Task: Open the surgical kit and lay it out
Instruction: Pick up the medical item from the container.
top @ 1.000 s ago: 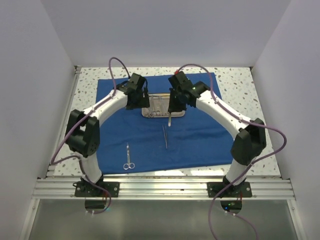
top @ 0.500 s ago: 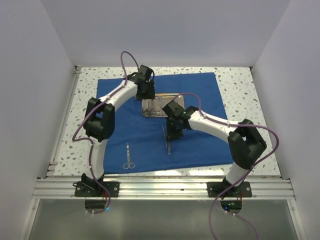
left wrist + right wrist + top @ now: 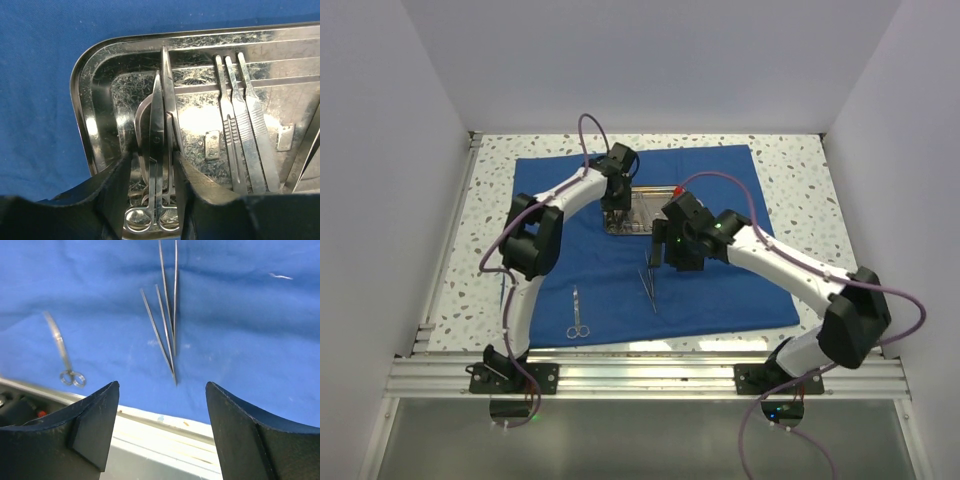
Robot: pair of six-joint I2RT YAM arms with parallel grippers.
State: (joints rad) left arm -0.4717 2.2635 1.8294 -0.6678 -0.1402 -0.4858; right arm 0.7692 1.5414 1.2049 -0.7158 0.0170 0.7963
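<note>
The royal-blue cloth [image 3: 720, 290] lies spread flat with the steel tray [image 3: 645, 195] on its far middle. My left gripper [image 3: 615, 208] points down into the tray's left end. In the left wrist view its jaws [image 3: 152, 155] straddle a pair of ring-handled scissors [image 3: 159, 130]. They are narrowly open, with a slight gap on the left side. My right gripper [image 3: 660, 262] hovers open over the cloth with nothing in it [image 3: 162, 385]. Two thin tweezers [image 3: 165, 340] lie side by side on the cloth just beyond its fingertips.
Another pair of scissors [image 3: 578, 316] lies on the cloth's near left. Three flat slender steel tools [image 3: 245, 135] rest in the tray [image 3: 82, 110] to the right of my left fingers. The table's metal front rail [image 3: 640, 375] runs just below the cloth's near edge.
My right gripper carried tweezers from the tray down to the cloth, opened and left them beside the first pair. My left gripper reached into the tray and its jaws narrowed around the scissors.
</note>
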